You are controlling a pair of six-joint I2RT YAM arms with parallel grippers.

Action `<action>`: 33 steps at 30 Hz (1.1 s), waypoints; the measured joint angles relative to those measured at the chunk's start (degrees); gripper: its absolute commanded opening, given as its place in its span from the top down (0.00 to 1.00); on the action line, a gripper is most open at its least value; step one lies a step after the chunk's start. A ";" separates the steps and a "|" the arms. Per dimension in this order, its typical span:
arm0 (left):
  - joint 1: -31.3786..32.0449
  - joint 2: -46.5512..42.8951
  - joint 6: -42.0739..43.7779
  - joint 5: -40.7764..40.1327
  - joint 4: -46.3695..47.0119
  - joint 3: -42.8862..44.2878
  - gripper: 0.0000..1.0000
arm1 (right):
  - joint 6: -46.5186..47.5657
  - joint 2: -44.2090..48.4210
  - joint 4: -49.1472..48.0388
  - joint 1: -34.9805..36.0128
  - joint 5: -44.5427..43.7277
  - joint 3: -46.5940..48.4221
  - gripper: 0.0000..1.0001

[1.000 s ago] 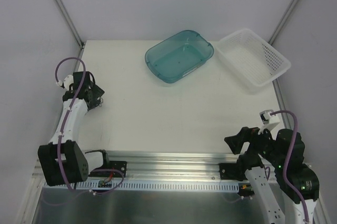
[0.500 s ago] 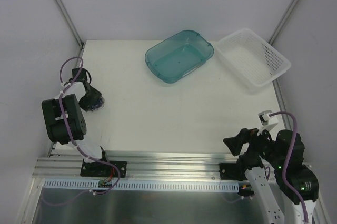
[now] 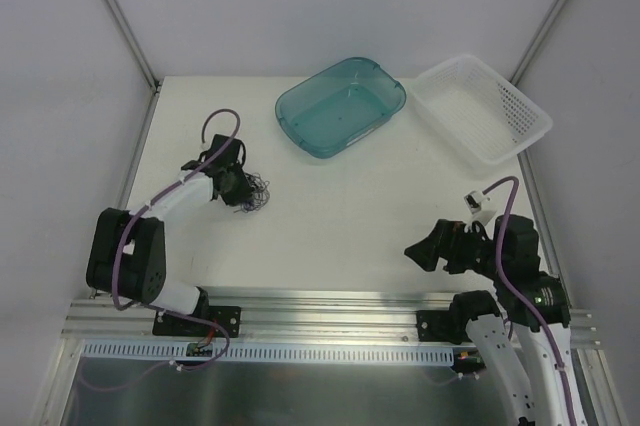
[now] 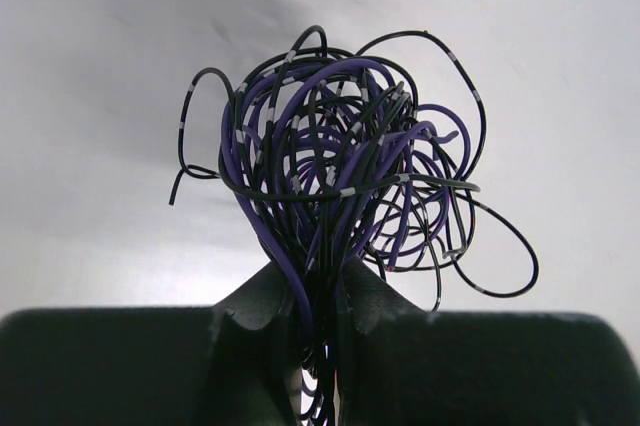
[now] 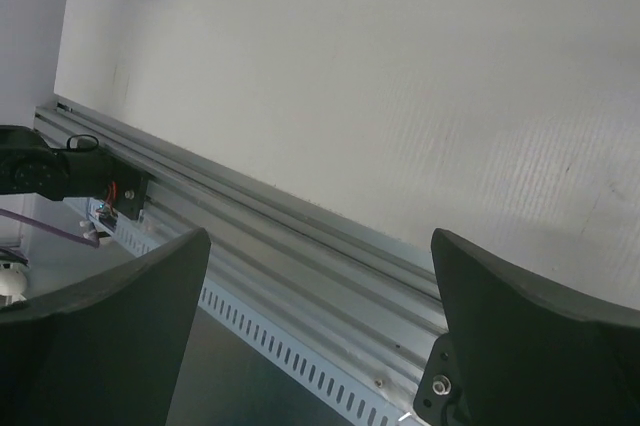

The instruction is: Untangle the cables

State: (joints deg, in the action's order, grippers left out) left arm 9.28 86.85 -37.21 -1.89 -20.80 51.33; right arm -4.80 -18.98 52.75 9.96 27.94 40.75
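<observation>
The left gripper (image 3: 238,188) reaches over the left-middle of the flat white table (image 3: 350,216). Its two black fingers (image 4: 255,316) are pressed nearly together on a handful of strands at the base of the thin, wiry, dark blue-purple and black cables (image 4: 340,171) — one curly knot that fans out in loops beyond the fingertips. From above, the knot sits just right of that gripper; whether it rests on the table or hangs over it is hard to say. The right gripper (image 3: 425,249) hovers near the table's front right, jaws spread wide and gripping nothing — the table and the grey metal rail (image 5: 300,256) show through the gap. At the far edge sit a translucent teal plastic tub (image 3: 300,126) and, just beside it, a white perforated plastic basket (image 3: 520,111).
</observation>
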 measured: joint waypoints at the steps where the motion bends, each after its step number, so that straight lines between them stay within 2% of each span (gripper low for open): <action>1: 2.82 -2.01 -0.46 0.13 0.04 -0.96 1.00 | -0.46 -0.68 -0.87 0.13 0.07 -0.28 0.02; 6: 15.32 -10.43 -3.69 1.53 0.61 -5.16 1.00 | -3.80 -6.78 -8.00 5.46 -1.55 -1.31 0.01; 13: 29.55 -14.49 -8.48 1.90 2.05 -6.60 1.00 | -7.67 -20.85 -20.26 25.16 -13.35 -1.22 0.04; 17: 34.86 -15.61 -10.82 1.88 3.61 -7.10 1.00 | -10.75 -29.66 -28.96 32.74 -19.41 -1.11 0.14; 24: 42.40 -17.00 -12.96 1.64 6.84 -10.25 1.00 | -14.45 -36.30 -39.50 40.30 -24.26 -0.48 0.36; 28: 45.00 -17.00 -12.46 1.84 8.13 -11.43 1.00 | -14.47 -37.79 -42.95 42.77 -25.38 0.48 0.49; 33: 46.77 -17.29 -9.60 3.30 10.14 -11.43 1.00 | -12.85 -37.99 -44.35 42.91 -25.29 0.48 0.54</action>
State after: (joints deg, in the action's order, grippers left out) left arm 56.05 69.56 -46.81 1.41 -10.66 39.90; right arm -17.65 -56.97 8.40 52.86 2.66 41.23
